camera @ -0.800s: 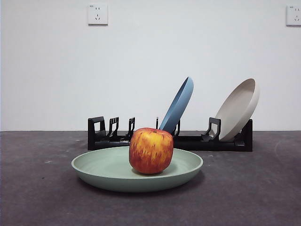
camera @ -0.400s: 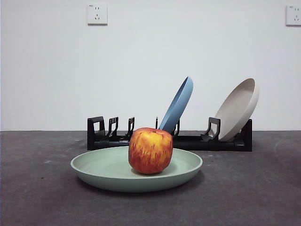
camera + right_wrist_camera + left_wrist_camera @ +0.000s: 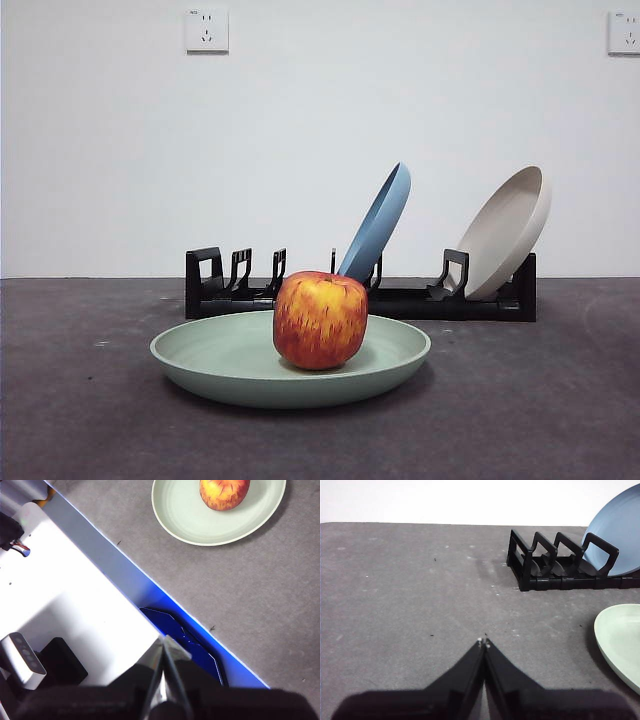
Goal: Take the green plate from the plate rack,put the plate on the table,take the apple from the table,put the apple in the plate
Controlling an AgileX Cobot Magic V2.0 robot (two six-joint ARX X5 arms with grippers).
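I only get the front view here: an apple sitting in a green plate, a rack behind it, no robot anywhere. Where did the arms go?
Observer: Both are pulled back. The left end effector hovers over bare table, with the plate rack and the green plate off to one side of it.
Operator: Is it holding anything?
Observer: No, its jaws are shut together with nothing between them.
Operator: And the other arm?
Observer: The right end effector, also shut and empty, hangs over the table's edge, looking down from a distance on the apple in the plate.
Operator: What's past that edge?
Observer: A white surface with a small grey device lying on it.
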